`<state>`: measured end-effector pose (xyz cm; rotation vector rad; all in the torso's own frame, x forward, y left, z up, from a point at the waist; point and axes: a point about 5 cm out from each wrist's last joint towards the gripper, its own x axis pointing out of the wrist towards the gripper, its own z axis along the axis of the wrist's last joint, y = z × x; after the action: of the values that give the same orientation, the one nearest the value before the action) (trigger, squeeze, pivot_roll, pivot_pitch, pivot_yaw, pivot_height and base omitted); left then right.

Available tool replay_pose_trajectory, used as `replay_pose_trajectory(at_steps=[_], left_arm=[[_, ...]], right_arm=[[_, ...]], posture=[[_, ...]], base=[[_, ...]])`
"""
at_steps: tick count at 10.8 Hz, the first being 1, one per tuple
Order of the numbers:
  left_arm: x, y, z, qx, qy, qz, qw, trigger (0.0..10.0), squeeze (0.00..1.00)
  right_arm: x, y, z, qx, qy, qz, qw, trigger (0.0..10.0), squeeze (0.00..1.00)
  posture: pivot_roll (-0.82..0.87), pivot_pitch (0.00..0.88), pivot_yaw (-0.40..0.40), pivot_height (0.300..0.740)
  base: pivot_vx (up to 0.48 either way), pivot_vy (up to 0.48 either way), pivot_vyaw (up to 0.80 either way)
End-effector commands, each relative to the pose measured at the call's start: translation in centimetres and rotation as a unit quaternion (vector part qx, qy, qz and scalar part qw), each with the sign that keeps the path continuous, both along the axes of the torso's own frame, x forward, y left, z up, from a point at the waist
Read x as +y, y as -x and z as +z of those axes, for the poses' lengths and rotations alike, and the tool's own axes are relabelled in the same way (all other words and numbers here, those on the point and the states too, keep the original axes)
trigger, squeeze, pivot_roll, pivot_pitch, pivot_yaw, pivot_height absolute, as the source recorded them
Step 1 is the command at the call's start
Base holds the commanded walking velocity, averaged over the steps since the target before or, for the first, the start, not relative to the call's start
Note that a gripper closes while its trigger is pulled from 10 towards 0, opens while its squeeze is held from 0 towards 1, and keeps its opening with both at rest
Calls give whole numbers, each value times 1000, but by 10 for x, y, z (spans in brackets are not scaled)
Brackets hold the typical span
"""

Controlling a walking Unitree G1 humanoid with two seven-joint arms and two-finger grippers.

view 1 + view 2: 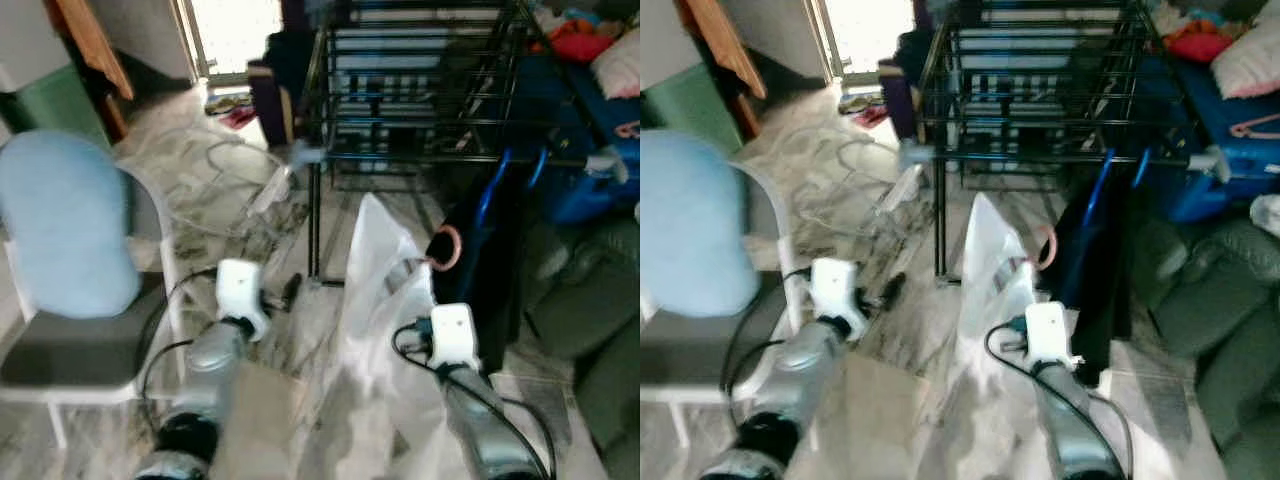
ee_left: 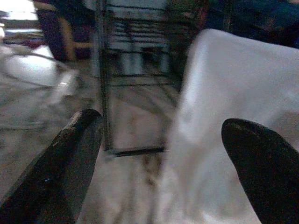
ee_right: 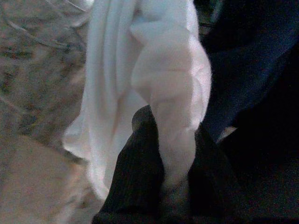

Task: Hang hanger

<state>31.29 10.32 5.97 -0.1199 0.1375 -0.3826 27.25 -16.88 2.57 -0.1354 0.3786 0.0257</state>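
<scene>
From my head, my right hand [image 1: 428, 268] lifts a white garment [image 1: 380, 300] on a pink hanger [image 1: 444, 248], just short of the black drying rack [image 1: 420, 90]; hanging remains undone. My left wrist shows my left hand [image 2: 163, 154] spread apart, empty. My right wrist shows fingers [image 3: 135, 177] clamped on white cloth.
</scene>
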Motion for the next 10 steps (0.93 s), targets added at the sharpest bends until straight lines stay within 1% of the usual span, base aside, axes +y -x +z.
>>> replay_pose_trajectory(at_steps=[1,3,4,5,7,9,10], left_arm=[[12,-4,4,-7,-10,15,1000,10000,0],[14,-3,2,-4,-11,20,1000,10000,0],[14,-3,2,-5,-7,27,1000,10000,0],[16,-2,2,-7,-14,32,999,10000,0],[23,1,-4,3,-28,35,999,10000,0],[25,0,-4,4,-31,37,999,10000,0],[25,0,-4,5,-33,38,999,10000,0]], right_arm=[[9,-10,14,-30,-11,10,999,10000,0],[8,-9,14,-30,-12,10,999,10000,0],[9,-6,14,-31,4,22,999,10000,0],[10,-4,14,-33,9,28,999,10000,0],[23,-2,14,-32,21,64,997,10000,0],[42,-4,18,-32,12,106,994,10000,0],[49,-5,20,-32,7,118,993,10000,0]], posture=[[-190,0,38,740],[-193,0,34,740],[-197,0,31,740],[-196,0,31,740],[-191,0,33,740],[-183,0,34,740],[-182,0,35,740]], base=[[446,0,0],[442,0,0],[0,0,0],[0,0,0],[0,0,0],[0,0,0],[0,0,0]])
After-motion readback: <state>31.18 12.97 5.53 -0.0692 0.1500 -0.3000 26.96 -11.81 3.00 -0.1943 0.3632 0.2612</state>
